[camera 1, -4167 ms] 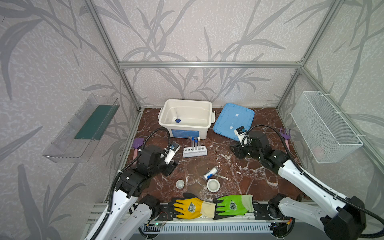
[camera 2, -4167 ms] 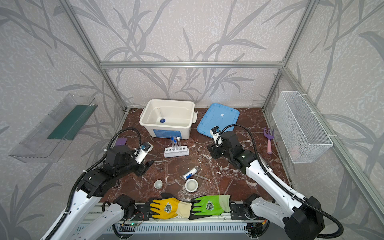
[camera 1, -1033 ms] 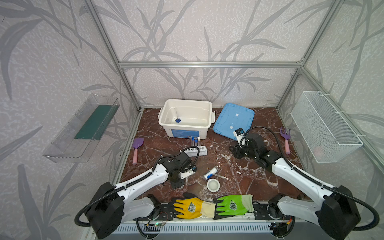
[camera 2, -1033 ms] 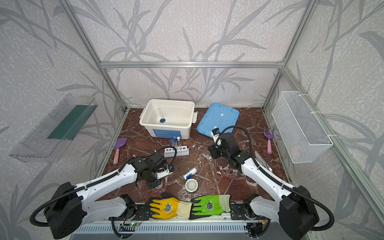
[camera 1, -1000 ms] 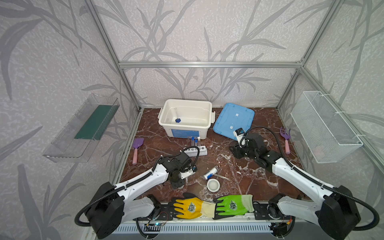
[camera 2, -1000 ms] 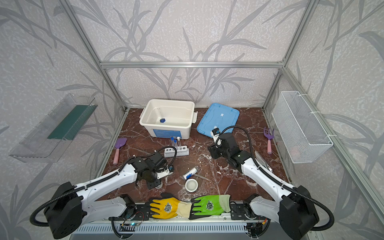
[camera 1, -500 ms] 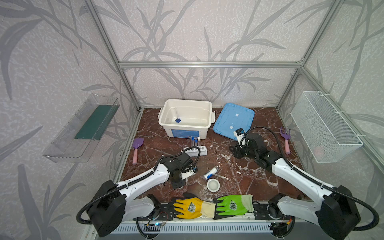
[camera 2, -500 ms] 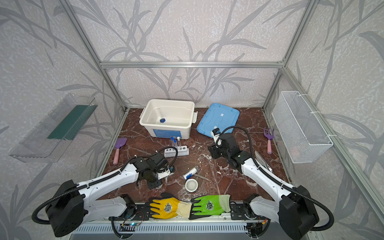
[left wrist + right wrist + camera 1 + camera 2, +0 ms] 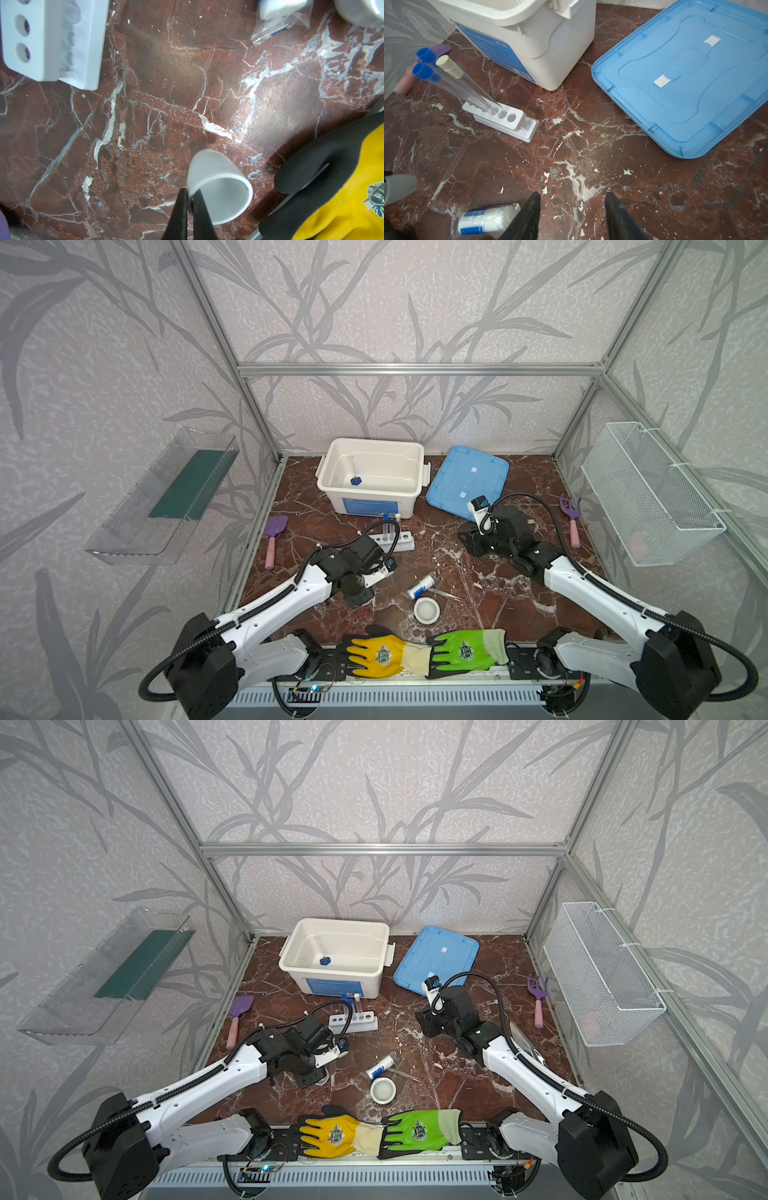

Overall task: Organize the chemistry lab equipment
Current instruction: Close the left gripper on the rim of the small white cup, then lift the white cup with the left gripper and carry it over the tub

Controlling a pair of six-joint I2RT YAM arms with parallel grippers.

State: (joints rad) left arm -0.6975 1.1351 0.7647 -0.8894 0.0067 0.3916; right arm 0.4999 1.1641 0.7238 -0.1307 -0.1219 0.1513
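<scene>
Tubes [image 9: 449, 67]: 3, capped, upright in rack [image 9: 520, 124].
Dish A [image 9: 218, 187]: white, tilted, rim clamped.
Dish B [image 9: 427, 610]: upright on counter [image 9: 457, 556], nr vial [image 9: 420, 586], tweezers [image 9: 444, 594].

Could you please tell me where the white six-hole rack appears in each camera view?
In both top views: the white six-hole rack stands mid-table, just in front of the white bin.
Left wrist: cut off at the picture's edge, across from the small white dish.
Right wrist: whole, beside the bin, holding three capped test tubes.
Shared landmark: the blue-labelled vial, seen in all four.
</scene>
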